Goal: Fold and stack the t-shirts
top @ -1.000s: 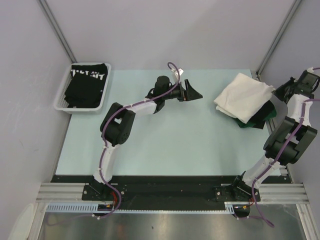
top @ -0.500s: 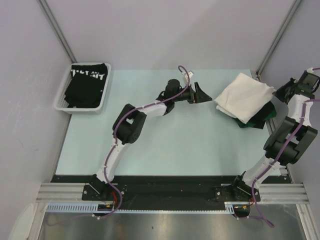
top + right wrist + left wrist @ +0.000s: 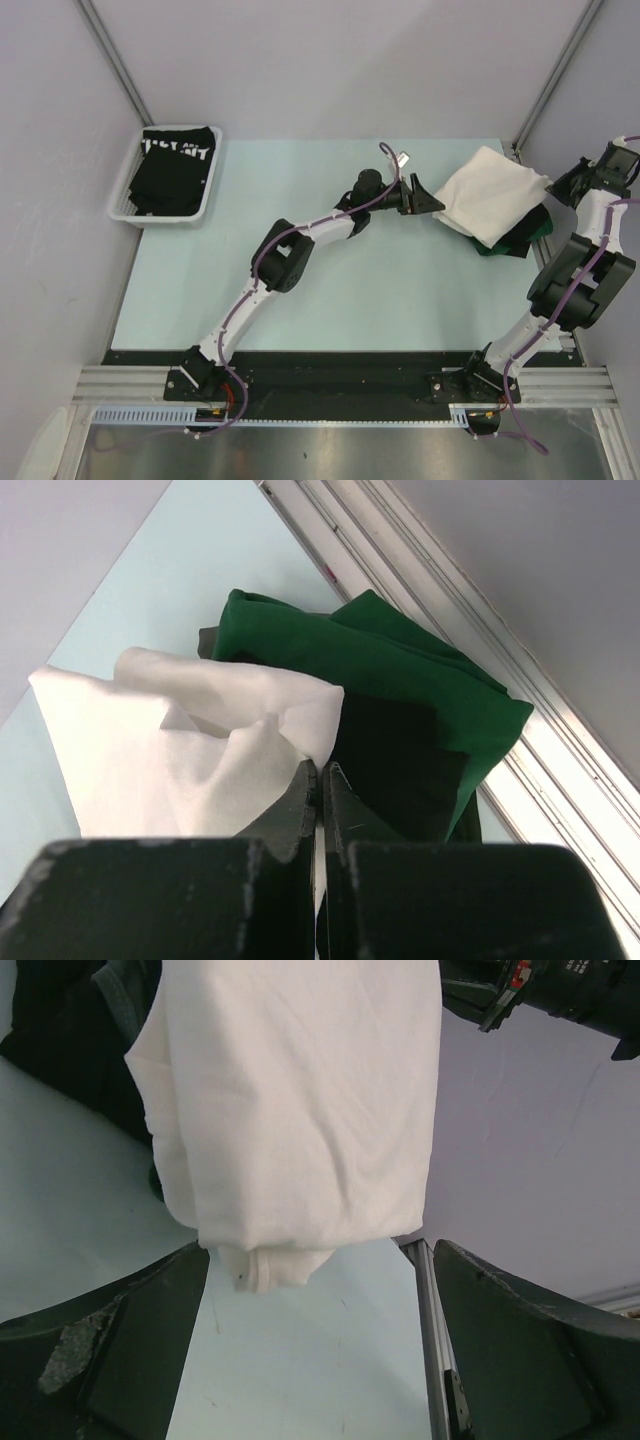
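The white tee (image 3: 490,195) lies folded at the upper right of the worktop (image 3: 350,290), on top of a green tee (image 3: 541,226) and a black tee (image 3: 60,1020). This stack sits close to the worktop's right edge. In the right wrist view the green tee's far fold comes right up to the metal rail (image 3: 560,760) along that edge, so there is little room on that side.

The left gripper (image 3: 428,198) reaches across the upper middle of the top view, just beside the white tee's left edge. Its jaws are spread wide. In the left wrist view the two fingers (image 3: 130,1350) fill the lower corners, and the tee's rounded folded edge hangs between and above them, with a strip of bare worktop below it. No cloth lies between the jaws.

The right gripper (image 3: 562,183) is at the stack's upper right corner, near the frame post. Its jaws are pressed together on a corner of the white tee, and creases in the cloth run into the fingertips (image 3: 305,780).

At the upper left of the top view the basket (image 3: 118,200) sits at the worktop's left edge, partly over it, and holds a lettered tee (image 3: 178,160). The worktop's middle and lower part, between basket and stack, carries only the left arm.
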Available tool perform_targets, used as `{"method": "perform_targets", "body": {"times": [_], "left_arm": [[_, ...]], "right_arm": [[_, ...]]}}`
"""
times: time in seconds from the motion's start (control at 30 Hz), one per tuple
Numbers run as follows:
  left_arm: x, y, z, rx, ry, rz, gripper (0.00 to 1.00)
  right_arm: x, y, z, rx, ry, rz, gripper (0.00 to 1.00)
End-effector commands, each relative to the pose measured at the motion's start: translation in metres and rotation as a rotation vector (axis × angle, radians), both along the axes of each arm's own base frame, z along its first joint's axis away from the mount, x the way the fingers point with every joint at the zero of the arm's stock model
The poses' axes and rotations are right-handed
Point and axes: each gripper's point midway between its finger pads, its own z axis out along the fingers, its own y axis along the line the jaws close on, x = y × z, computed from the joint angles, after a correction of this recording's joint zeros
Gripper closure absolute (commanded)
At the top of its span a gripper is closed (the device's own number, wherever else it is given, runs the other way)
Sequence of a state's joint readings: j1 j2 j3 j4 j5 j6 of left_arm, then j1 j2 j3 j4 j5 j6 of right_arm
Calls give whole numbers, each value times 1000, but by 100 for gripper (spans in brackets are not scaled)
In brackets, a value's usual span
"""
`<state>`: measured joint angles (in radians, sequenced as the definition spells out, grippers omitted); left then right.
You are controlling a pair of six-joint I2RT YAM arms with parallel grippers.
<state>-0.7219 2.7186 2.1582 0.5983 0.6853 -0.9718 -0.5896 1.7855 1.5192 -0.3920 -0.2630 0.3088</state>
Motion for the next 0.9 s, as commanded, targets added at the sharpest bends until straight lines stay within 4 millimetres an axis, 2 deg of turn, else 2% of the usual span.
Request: {"method": "perform_targets", "body": {"times": [0.0,0.33,0.37,0.4,0.57,0.63,0.7,0.77,0.87], "left_arm": [[6,-7,20,-41,-43,5,0],[7,-11,-6,45,12,10,0],[7,-13,-2,36,7,7,1],[5,-16,-8,41,20,1,1],[0,-24,-6,9,33,-4,2],[0,-26,-7,-5,40,-5,9],[-1,-27,-5,-28,47,-10,37],[-1,-28,0,-49,47,-8,60],[1,-28,5,-56,47,2,74]], "right_arm": [[-7,-29,31,-94,-63,-68,100],[-1,-29,27,-76,-72,-62,100],[0,-29,28,-75,-76,-60,100],[1,-28,27,-73,-74,-58,100],[0,-29,28,-75,-73,-58,100],[-1,-30,27,-76,-66,-58,100],[-2,-30,28,-79,-64,-60,100],[-2,-31,27,-76,-62,-60,100],[-3,-31,27,-76,-60,-64,100]]}}
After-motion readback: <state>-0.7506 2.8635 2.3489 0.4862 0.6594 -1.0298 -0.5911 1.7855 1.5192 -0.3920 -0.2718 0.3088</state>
